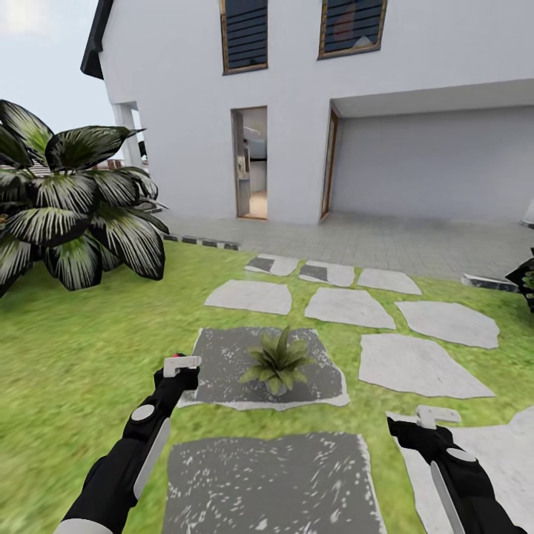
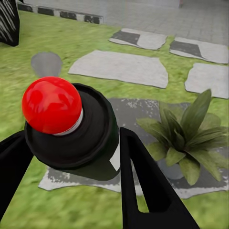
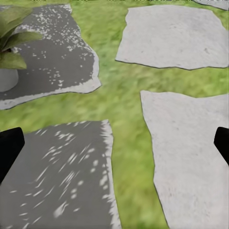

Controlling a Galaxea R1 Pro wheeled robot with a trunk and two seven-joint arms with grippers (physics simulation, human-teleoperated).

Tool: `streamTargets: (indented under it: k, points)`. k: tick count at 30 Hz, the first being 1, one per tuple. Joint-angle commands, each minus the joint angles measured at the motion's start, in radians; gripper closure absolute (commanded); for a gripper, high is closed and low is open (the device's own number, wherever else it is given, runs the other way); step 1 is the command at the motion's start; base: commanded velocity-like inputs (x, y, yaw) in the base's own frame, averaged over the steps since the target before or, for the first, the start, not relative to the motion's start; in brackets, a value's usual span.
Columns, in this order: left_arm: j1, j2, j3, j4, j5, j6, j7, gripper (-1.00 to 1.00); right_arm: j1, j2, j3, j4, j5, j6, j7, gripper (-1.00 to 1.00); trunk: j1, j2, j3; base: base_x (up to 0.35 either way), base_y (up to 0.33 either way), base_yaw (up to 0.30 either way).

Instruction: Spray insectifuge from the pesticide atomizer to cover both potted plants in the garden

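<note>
- I count one potted plant (image 1: 279, 362) in view, a low rosette of green leaves on a dark speckled slab (image 1: 222, 356); a second dark slab (image 1: 259, 482) lies nearer me.
- I count one pesticide atomizer (image 2: 71, 126), black with a red ball on top, and two arms, one on each side of the head view.
- My left gripper (image 2: 71, 157) pinches the atomizer between its two black fingers (image 2: 143, 181); the bottle's top faces the left wrist camera.
- From the head view, my left gripper (image 1: 180, 368) hangs at the left edge of the plant's slab, with the plant just to its right and apart from it.
- My right gripper (image 3: 114, 143) is spread wide and holds nothing, over grass between a dark slab and a pale stepping stone (image 3: 191, 157).
- The atomizer's body and label are mostly hidden by its own cap and my fingers.
- The plant's pot (image 3: 7, 78) shows only partly, cut off at the edge of the right wrist view.
- A large striped-leaf plant (image 1: 67, 200) is cut off at the head view's left side.
</note>
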Motion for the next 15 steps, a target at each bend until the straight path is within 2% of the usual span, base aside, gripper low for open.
streamTargets:
  k: [1,15]
  points:
    - [0.000,0.000,-0.002,-0.001,0.009,0.005,0.008,1.00,0.000,0.000,0.000,-0.001,0.001,0.005,-0.001,-1.00,-0.004,0.007,0.002,0.000,0.000,0.000]
    - [0.000,0.000,-0.002,-0.001,0.009,0.005,0.008,1.00,0.000,-0.001,-0.001,-0.001,-0.003,0.005,0.000,-1.00,-0.058,0.105,0.046,0.000,0.000,0.000]
